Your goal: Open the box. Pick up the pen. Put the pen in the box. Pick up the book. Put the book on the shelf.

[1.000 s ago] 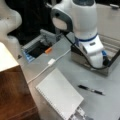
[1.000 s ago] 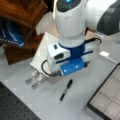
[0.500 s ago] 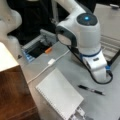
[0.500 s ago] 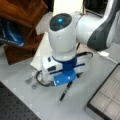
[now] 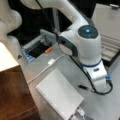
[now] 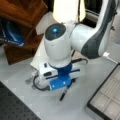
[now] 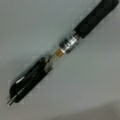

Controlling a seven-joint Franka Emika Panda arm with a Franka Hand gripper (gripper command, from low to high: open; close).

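Black and slim, the pen (image 7: pixel 62 51) is lying diagonally in the wrist view, tip probably upper right. No writing is legible on it. The gripper is above the pen; its jaws are open.

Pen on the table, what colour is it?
Black with a silvery middle band; the pen shows best in the wrist view.

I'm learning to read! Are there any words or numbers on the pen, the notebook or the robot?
None can be read.
Pen: no writing shows.
Notebook: plain cover.
Blue item in the shelf: marks too blurred to read.
The tool itself is in view.
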